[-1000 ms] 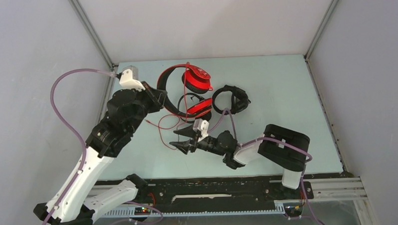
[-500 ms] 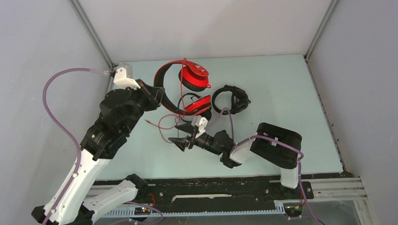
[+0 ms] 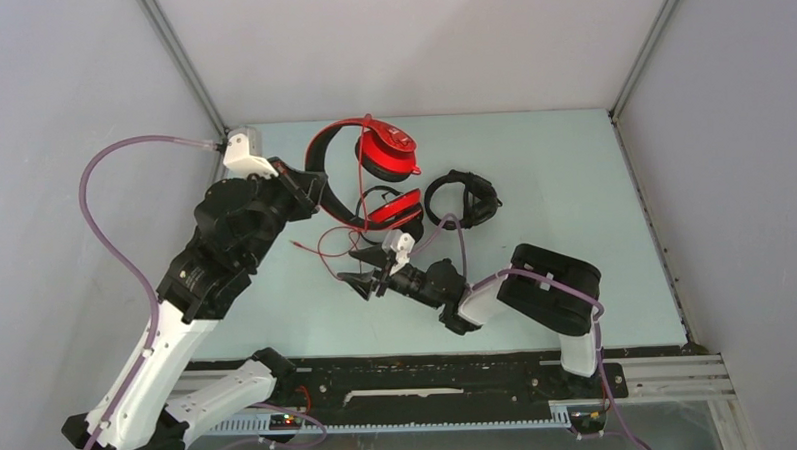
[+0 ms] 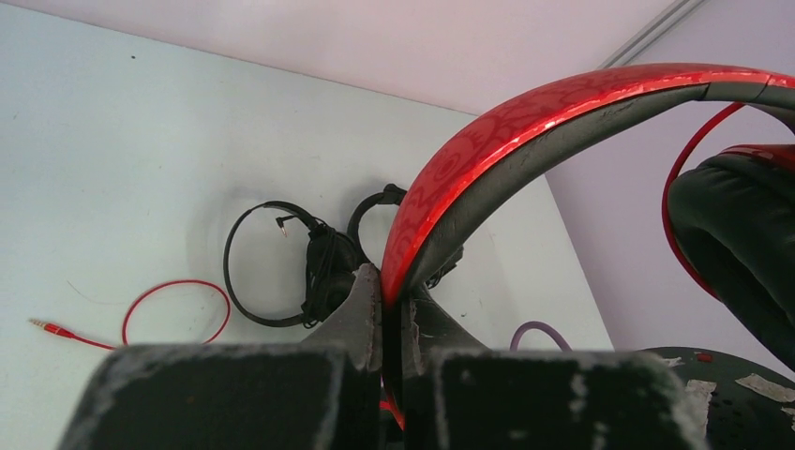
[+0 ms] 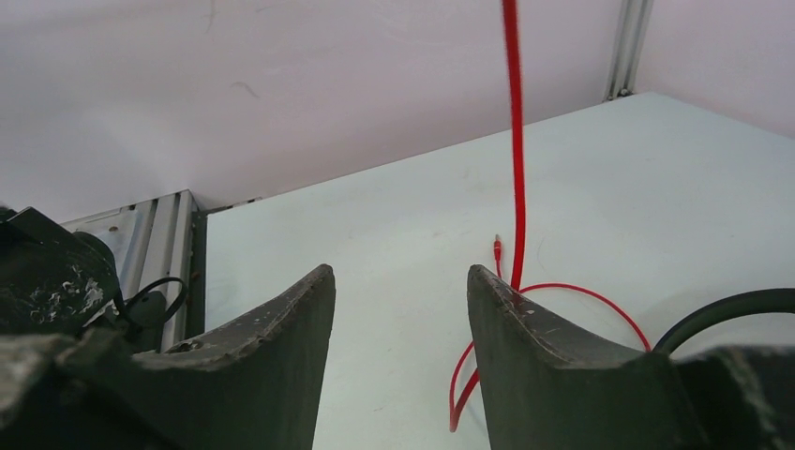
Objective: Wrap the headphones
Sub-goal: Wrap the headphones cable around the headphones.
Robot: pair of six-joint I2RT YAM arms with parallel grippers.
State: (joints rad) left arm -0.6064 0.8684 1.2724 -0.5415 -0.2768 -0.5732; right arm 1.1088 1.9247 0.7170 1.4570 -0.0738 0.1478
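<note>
The red headphones (image 3: 387, 153) hang tilted above the table, and my left gripper (image 3: 315, 190) is shut on their headband (image 4: 525, 131). One red ear cup (image 4: 741, 234) fills the right of the left wrist view. Their thin red cable (image 3: 323, 250) trails down to the table and ends in a jack (image 3: 295, 245). My right gripper (image 3: 348, 270) hovers low over the table beside that cable, open and holding nothing. In the right wrist view the cable (image 5: 514, 141) drops just past the right finger (image 5: 525, 328). Black headphones (image 3: 464, 198) lie behind on the table.
A thin black band (image 3: 373, 193) sits behind the red lower cup. The enclosure's walls stand close at the left and back. A metal rail (image 5: 169, 244) runs along the table's front edge.
The left arm has lifted the red headphones slightly. The right gripper has shifted a little farther from the bases, staying open beside the cable.
</note>
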